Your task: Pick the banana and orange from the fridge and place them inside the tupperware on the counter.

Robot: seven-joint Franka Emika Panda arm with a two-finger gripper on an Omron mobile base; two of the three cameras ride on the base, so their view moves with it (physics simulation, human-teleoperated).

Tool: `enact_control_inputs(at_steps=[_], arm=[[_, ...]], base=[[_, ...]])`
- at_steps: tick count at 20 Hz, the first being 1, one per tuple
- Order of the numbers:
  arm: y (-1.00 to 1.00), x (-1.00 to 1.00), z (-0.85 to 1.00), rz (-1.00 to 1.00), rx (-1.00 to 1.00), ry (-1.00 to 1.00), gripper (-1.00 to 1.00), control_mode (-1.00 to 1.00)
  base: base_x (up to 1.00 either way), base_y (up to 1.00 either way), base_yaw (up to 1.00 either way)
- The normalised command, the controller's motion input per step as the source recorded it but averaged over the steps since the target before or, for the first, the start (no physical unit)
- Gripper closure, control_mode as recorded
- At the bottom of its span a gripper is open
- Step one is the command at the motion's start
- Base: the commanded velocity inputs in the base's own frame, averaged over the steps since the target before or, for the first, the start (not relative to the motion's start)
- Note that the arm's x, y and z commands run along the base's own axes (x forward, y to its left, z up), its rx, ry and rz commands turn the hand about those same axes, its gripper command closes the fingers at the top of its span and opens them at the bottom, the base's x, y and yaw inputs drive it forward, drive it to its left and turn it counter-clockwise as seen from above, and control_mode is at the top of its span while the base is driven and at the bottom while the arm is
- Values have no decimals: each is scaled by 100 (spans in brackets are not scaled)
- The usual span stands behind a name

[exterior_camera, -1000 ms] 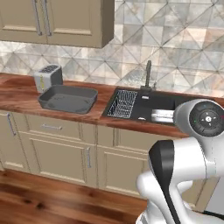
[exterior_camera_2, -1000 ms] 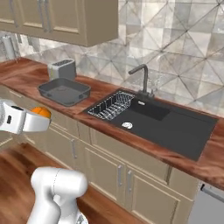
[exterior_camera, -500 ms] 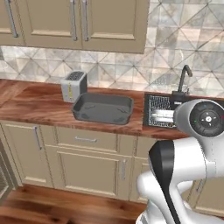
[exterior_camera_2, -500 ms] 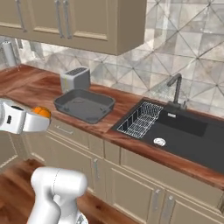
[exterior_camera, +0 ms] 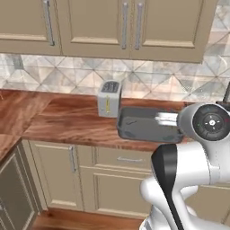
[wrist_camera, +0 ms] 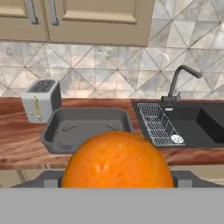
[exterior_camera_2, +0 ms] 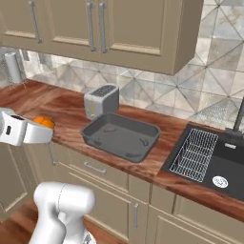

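My gripper [wrist_camera: 116, 180] is shut on the orange [wrist_camera: 117, 160], a bright round ball that fills the lower middle of the hand view. In the right base view the orange [exterior_camera_2: 44, 122] sits at the tip of the gripper [exterior_camera_2: 46, 129], at the left, in front of the counter [exterior_camera_2: 62, 107]. The tupperware [exterior_camera_2: 119, 137], a shallow dark-grey tray, lies empty on the counter [exterior_camera: 67, 121] to the right of the gripper. Straight ahead of the hand, beyond the orange, is the tupperware [wrist_camera: 85, 129]. The left base view has the tupperware [exterior_camera: 148, 123] partly behind my arm. The banana and the fridge are out of view.
A silver toaster [exterior_camera_2: 101, 100] stands just behind the tray's left end. To the right are a black sink [exterior_camera_2: 224, 157] with a wire rack [exterior_camera_2: 193, 152] and a faucet [wrist_camera: 177, 81]. Beige wall cabinets hang above, and a paper-towel roll [exterior_camera_2: 13, 66] stands at the far left.
The base has driven left along the counter, so the whole scene has shifted right and the tray and toaster are nearer the middle. The orange stays in the gripper.
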Motion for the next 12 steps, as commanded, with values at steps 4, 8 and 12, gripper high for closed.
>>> enact_control_inputs(at_steps=[4, 8, 12], arm=[[0, 0, 0, 0, 0, 0, 100, 100], [0, 0, 0, 0, 0, 0, 100, 100], [0, 0, 0, 0, 0, 0, 100, 100]], base=[[77, 27, -36], [71, 21, -56], [67, 20, -59]])
